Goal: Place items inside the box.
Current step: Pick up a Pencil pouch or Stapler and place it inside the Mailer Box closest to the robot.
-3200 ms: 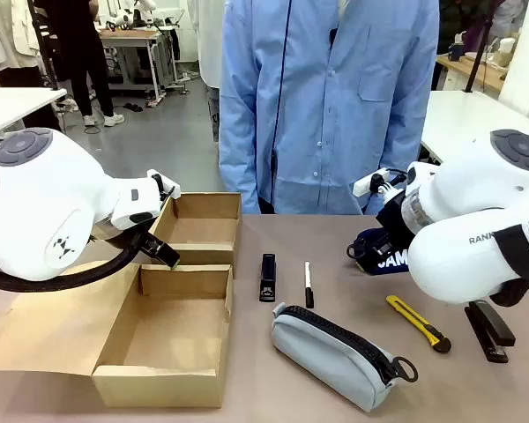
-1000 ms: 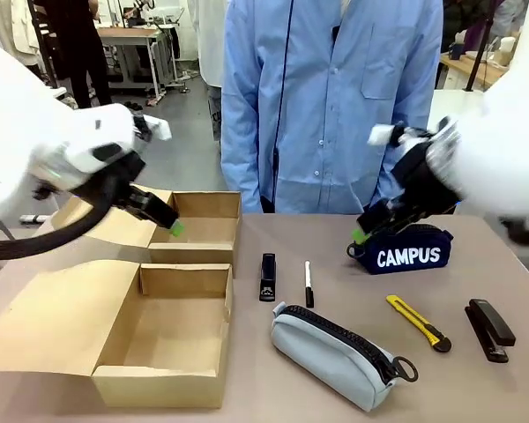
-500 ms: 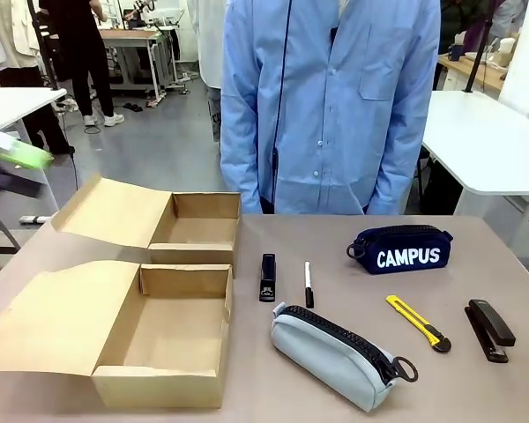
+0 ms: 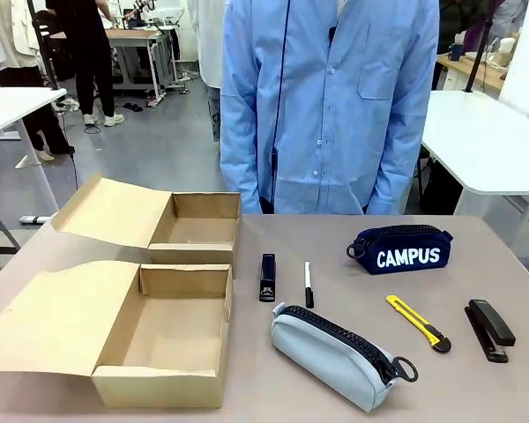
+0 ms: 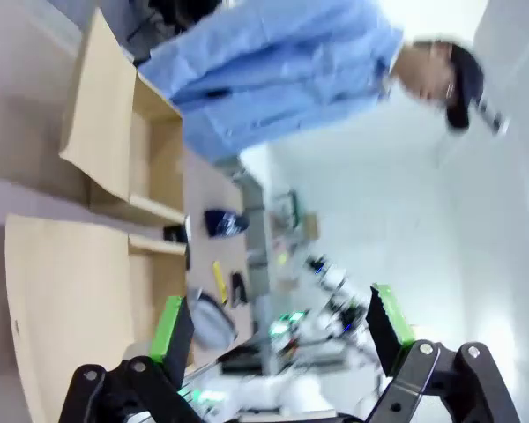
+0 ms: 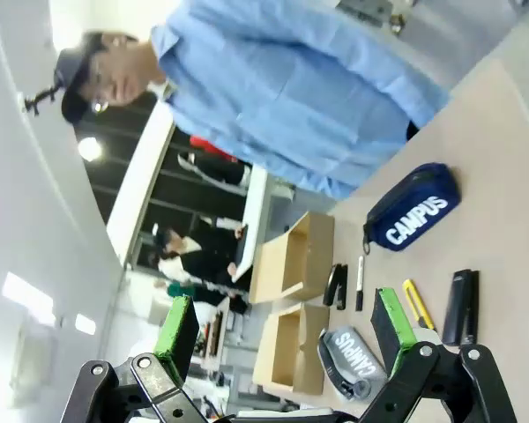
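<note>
Two open cardboard boxes (image 4: 163, 339) (image 4: 198, 231) sit at the table's left, both with bare insides. A black stapler (image 4: 267, 277) and a black-and-white marker (image 4: 308, 284) lie mid-table, the grey zip pouch (image 4: 339, 352) in front of them. The navy pouch (image 4: 401, 249), yellow-black utility knife (image 4: 418, 322) and a second stapler (image 4: 488, 330) lie to the right. My left gripper (image 5: 280, 322) hangs open high up, out of the front view. My right gripper (image 6: 284, 322) is open too, raised out of the front view, holding nothing.
A person in a blue coat (image 4: 326, 106) stands at the far edge of the table, hands out of sight. The box flaps (image 4: 62, 313) spread out to the left. White tables (image 4: 489, 132) stand behind on both sides.
Both arms, earlier low over the table at left and right, have swung up and out of the front view. The items and boxes have stayed put.
</note>
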Robot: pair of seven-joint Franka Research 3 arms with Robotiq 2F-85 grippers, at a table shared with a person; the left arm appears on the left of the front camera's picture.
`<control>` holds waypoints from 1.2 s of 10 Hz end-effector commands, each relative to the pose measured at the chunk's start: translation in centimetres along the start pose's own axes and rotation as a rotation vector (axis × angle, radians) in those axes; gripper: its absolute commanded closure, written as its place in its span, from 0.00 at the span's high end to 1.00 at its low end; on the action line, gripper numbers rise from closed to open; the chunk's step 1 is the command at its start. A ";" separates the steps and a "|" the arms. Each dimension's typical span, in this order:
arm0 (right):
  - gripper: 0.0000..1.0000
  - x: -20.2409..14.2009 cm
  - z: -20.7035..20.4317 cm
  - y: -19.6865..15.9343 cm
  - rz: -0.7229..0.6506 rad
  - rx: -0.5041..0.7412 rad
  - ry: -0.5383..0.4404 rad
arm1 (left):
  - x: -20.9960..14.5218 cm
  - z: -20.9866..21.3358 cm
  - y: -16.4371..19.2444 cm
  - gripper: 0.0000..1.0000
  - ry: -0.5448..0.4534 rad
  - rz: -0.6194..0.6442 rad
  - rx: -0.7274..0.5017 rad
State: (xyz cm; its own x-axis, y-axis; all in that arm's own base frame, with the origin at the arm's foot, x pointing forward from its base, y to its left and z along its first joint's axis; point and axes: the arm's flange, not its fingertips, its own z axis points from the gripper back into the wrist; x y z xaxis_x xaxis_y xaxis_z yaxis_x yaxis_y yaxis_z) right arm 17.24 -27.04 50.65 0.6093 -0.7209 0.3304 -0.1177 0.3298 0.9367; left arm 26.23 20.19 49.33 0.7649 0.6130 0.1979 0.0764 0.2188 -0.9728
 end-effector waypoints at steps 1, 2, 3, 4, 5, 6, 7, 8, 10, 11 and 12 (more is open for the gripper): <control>1.00 -6.5 -4.9 -2.4 0.031 -0.094 -0.056 | -8.0 -9.9 1.6 1.00 -0.110 0.046 -0.030; 1.00 0.0 0.0 0.0 0.000 0.000 0.000 | 0.0 0.0 0.0 1.00 0.000 0.000 0.000; 1.00 0.0 0.0 0.0 0.000 0.000 0.000 | 0.0 0.0 0.0 1.00 0.000 0.000 0.000; 1.00 0.0 0.0 0.0 0.000 0.000 0.000 | 0.0 0.0 0.0 1.00 0.000 0.000 0.000; 1.00 0.0 0.0 0.0 0.000 0.000 0.000 | 0.0 0.0 0.0 1.00 0.000 0.000 0.000; 1.00 0.0 -0.1 -0.7 -0.025 -0.017 0.001 | 0.0 0.0 0.0 1.00 0.000 0.000 0.000; 1.00 -0.9 -2.3 0.3 0.046 -0.105 0.043 | 0.0 0.0 0.0 1.00 0.000 0.000 0.000; 1.00 -1.3 -4.6 1.2 0.081 -0.183 0.077 | 0.0 0.0 0.0 1.00 0.000 0.000 0.000; 1.00 -3.4 -10.7 3.4 0.174 -0.283 0.194 | 0.0 0.0 0.0 1.00 0.000 0.000 0.000; 1.00 -4.4 -12.8 4.1 0.232 -0.352 0.257 | 0.0 0.0 0.0 1.00 0.000 0.000 0.000; 1.00 -3.3 -11.8 3.9 0.225 -0.370 0.248 | 0.0 0.0 0.0 1.00 0.000 0.000 0.000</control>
State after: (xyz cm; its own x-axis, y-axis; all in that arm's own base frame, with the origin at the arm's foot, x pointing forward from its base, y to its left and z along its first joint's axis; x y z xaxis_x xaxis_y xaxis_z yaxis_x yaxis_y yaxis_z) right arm 25.76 -17.04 53.67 0.7742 -0.4620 0.4327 -0.0278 0.6581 0.7524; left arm 26.26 20.06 49.17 0.7682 0.6155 0.1759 0.0489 0.2175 -0.9748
